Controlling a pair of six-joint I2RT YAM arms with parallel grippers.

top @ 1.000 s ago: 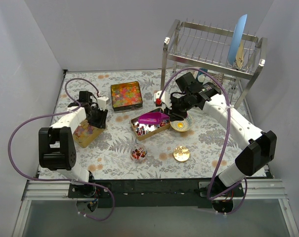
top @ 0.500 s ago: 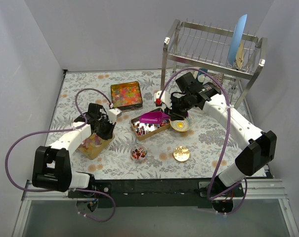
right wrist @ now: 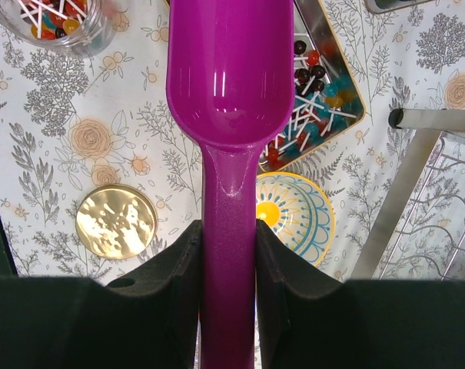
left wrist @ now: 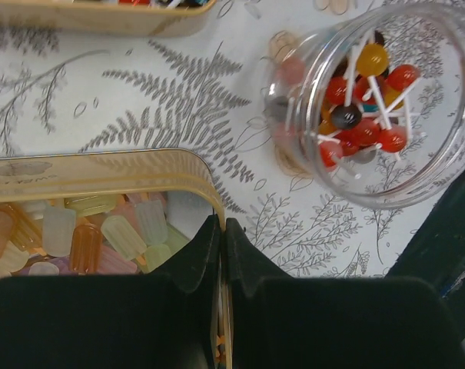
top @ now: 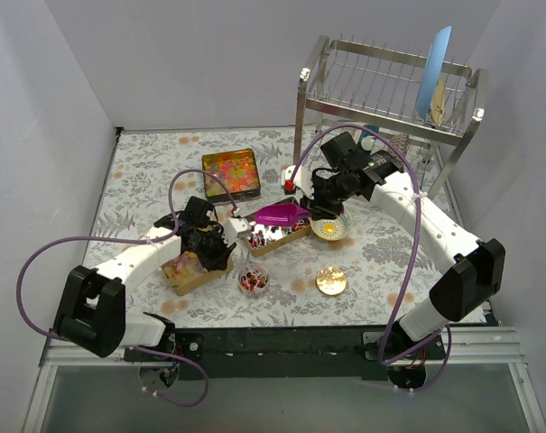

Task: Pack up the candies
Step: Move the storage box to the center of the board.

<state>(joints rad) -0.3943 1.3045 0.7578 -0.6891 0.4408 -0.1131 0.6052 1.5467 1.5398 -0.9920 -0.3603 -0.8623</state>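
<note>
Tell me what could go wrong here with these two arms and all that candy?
1. The left gripper pinches only the thin wall of the gummy tin; the tin might tilt or slip and spill gummies.
2. The glass jar sits close to that tin, so a push could knock it.
3. The right gripper holds the empty purple scoop over the lollipop tin; long-sticked lollipops may slide off a scoop.

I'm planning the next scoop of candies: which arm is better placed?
Right: the right gripper holds the purple scoop over the lollipop tin; the left gripper is clamped on the gummy tin's rim.
</note>
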